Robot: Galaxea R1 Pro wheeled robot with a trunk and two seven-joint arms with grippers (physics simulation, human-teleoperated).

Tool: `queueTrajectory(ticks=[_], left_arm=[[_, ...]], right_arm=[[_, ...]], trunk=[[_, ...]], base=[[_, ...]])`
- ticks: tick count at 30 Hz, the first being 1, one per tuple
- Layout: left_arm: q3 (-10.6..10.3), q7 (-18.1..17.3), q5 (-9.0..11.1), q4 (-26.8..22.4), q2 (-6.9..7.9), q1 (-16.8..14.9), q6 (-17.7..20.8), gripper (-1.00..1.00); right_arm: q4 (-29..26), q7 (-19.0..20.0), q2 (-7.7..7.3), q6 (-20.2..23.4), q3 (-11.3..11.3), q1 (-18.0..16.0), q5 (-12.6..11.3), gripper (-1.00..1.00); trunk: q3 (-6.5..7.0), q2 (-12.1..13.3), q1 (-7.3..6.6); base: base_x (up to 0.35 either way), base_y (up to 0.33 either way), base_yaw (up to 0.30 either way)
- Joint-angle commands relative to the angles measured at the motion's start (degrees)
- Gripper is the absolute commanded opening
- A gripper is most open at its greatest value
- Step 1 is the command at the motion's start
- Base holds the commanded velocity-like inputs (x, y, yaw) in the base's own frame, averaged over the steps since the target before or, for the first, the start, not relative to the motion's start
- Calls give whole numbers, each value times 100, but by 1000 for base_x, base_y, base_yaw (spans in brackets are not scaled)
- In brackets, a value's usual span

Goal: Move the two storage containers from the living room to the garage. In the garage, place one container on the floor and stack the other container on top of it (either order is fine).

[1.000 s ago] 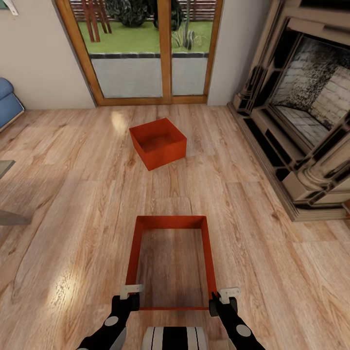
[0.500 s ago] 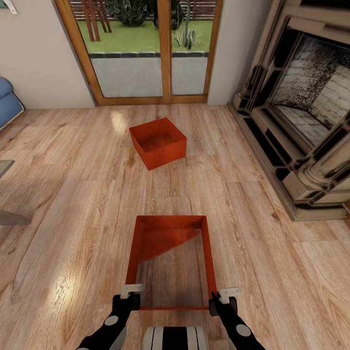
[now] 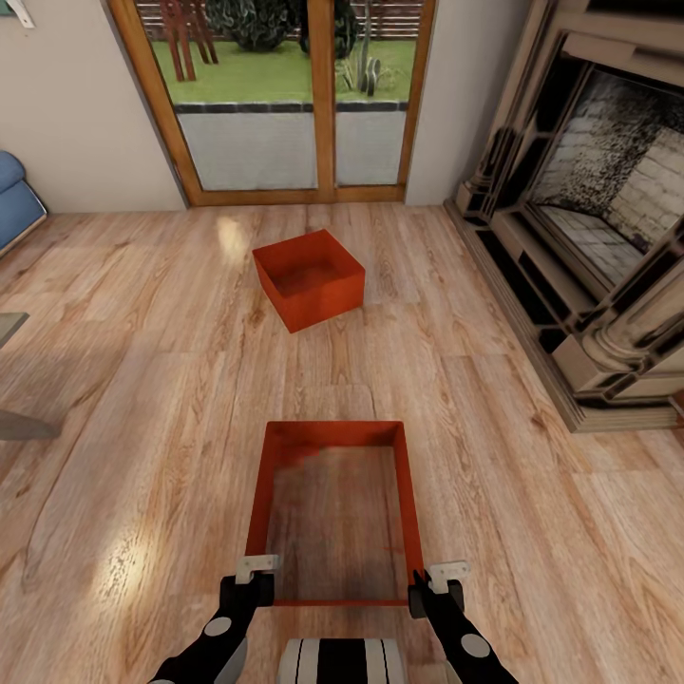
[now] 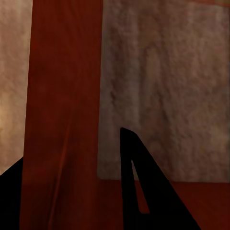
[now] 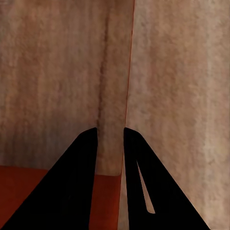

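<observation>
Both grippers, left [image 3: 256, 568] and right [image 3: 439, 576], look clamped on the near box's [image 3: 334, 433] side walls at its near corners on the wood floor [image 3: 142, 380]; next, lift evenly for the garage.

Both grippers' fingers [image 3: 257, 564] clamp the near container [image 3: 333, 434]; the far container [image 3: 309, 278] sits before glass doors [image 3: 285, 95].

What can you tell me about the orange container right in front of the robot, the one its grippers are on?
The near storage container is an orange-red, open-topped rectangular box with thin plain walls, level over the wood floor. Its bottom barely renders; planks show through. The left gripper and right gripper pinch its near corners, each straddling a side wall. Empty inside.
</observation>
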Motion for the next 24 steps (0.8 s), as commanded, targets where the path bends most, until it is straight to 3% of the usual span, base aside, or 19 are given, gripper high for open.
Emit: queueTrajectory(ticks=[1, 24], left_arm=[[-5, 229, 15, 60, 53, -2, -23, -100], [-5, 204, 17, 60, 51, -2, -23, -100]], right_arm=[[12, 102, 0, -18, 71, -1, -59, -100], [12, 97, 0, -25, 74, -1, -88, -100]], trunk=[[-3, 0, 31], [-3, 0, 31]], base=[[0, 0, 0], [0, 0, 0]])
